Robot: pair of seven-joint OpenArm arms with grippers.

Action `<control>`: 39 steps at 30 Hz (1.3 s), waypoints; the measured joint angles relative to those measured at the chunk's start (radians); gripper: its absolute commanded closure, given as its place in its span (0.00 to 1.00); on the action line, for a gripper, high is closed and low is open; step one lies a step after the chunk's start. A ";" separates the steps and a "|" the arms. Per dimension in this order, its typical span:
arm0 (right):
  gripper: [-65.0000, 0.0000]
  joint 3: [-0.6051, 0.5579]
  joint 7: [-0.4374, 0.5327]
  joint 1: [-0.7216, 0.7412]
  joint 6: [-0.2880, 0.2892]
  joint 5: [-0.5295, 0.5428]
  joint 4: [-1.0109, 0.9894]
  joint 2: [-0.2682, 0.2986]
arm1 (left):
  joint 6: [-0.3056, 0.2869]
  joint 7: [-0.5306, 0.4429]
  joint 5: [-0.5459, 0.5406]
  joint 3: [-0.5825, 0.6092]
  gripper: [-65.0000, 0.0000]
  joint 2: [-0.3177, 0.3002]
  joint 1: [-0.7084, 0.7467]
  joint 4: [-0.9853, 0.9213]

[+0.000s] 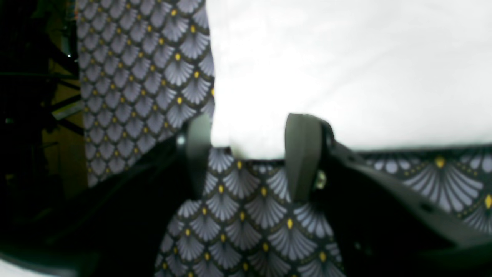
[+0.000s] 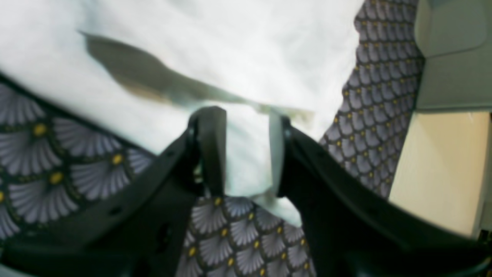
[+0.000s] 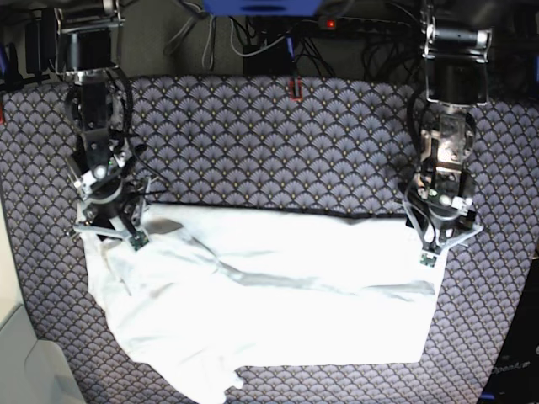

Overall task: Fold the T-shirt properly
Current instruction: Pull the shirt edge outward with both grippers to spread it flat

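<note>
The limp, light T-shirt (image 3: 269,295) lay spread on the tabletop (image 3: 269,143), best pinched at its far-edge corners, where the left claw (image 1: 248,154) and right claw (image 2: 246,154) stood released.

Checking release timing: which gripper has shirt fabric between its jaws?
Neither gripper: T-shirt cloth lies below the right one's open jaws. The left gripper frames mostly bare tablecloth, the hem just at its tips.
</note>
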 measured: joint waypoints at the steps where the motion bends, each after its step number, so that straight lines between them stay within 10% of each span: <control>1: 0.69 0.018 0.001 -0.005 0.001 0.002 0.000 0.002 | 0.003 0.002 0.000 0.000 0.53 0.000 0.001 -0.009; 15: 0.69 0.195 0.000 -0.008 0.101 -0.002 0.000 0.011 | 0.010 0.005 -0.001 -0.162 0.52 -0.002 -0.034 -0.022; 39: 0.69 0.223 0.000 -0.027 0.101 -0.001 0.003 0.047 | 0.034 -0.233 -0.087 -0.160 0.58 0.021 -0.117 -0.304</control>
